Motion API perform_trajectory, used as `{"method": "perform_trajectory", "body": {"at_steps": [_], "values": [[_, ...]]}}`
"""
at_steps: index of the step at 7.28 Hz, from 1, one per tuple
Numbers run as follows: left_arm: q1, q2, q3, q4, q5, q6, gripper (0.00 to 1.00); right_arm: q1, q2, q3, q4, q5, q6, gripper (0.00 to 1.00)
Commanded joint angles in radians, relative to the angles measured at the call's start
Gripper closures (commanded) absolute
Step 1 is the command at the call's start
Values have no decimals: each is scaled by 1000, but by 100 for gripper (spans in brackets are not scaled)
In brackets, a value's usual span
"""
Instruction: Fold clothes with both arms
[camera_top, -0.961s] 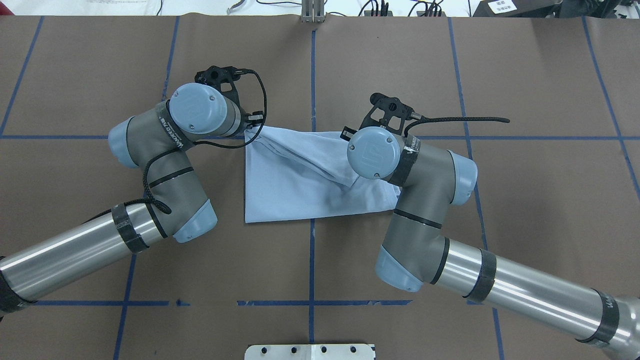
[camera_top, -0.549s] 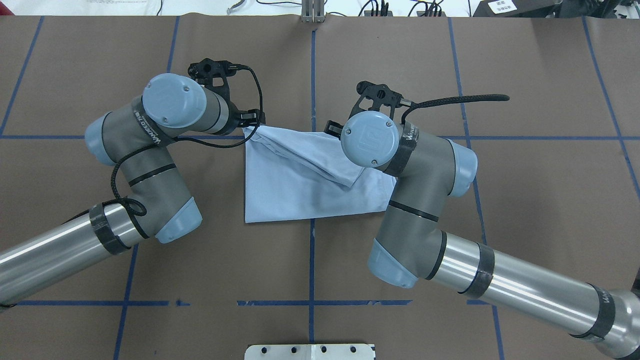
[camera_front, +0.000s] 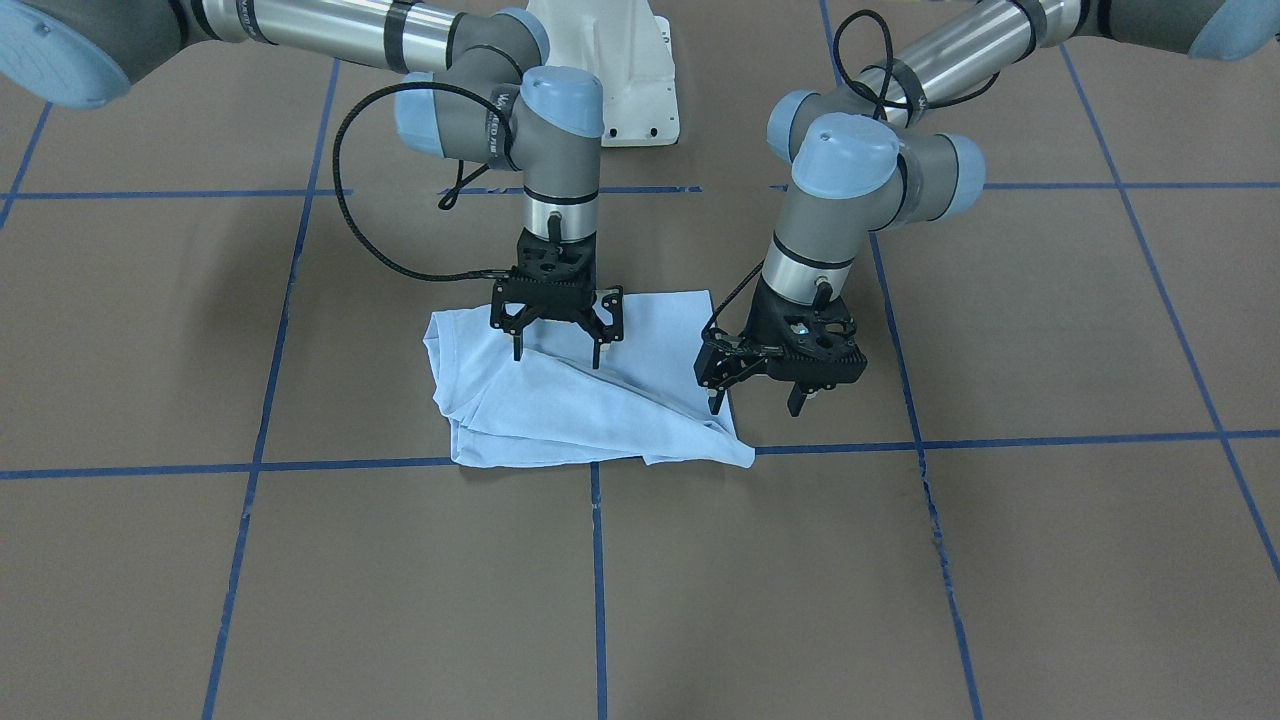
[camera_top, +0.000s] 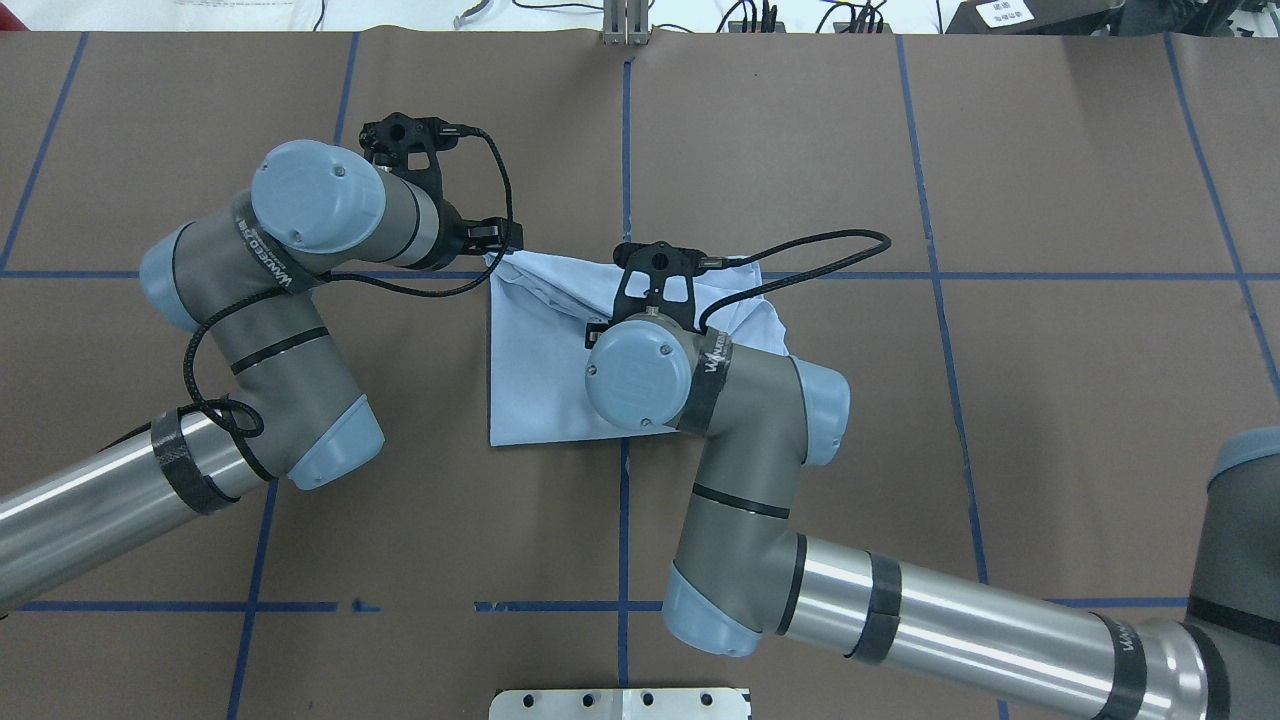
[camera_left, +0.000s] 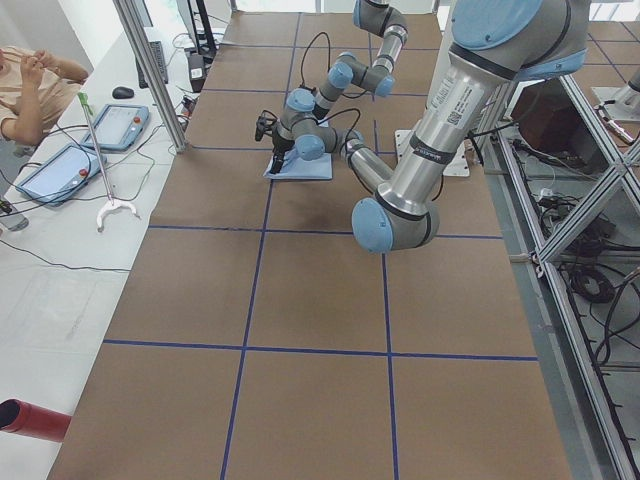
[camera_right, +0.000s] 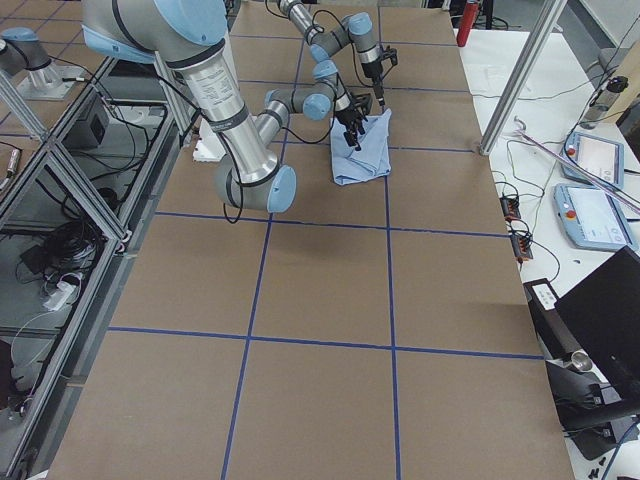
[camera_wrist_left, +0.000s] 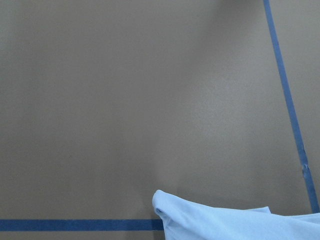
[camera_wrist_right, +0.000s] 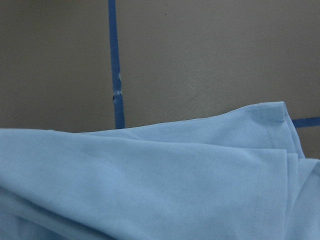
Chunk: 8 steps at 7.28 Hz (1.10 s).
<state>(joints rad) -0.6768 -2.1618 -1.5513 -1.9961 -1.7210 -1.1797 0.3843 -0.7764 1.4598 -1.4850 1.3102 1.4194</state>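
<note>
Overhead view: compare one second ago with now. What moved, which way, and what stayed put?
The right arm swung left in that view, carrying the right hand, now open, from the T-shirt's right edge to above its middle. The left arm lifted a little, its left hand, now open, remaining beside the far left corner. The T-shirt's near left corner stayed put.

Robotics lab: alu frame (camera_left: 148, 70), teach pendants (camera_left: 62, 170), taped table (camera_front: 900, 560).

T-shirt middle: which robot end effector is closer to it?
Right. The right end effector hangs open over the middle of the T-shirt. The left end effector is off at the shirt's side edge, mostly over the table.
</note>
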Motion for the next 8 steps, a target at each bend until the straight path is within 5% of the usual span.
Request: {"method": "perform_trajectory", "body": {"at_steps": [1, 8], "values": [[-3, 0, -1, 0, 0, -1, 0, -16, 34, -68, -1, -25, 3, 0], [-3, 5, 0, -1, 0, -9, 0, 51, 23, -72, -101, -25, -390, 0]]}}
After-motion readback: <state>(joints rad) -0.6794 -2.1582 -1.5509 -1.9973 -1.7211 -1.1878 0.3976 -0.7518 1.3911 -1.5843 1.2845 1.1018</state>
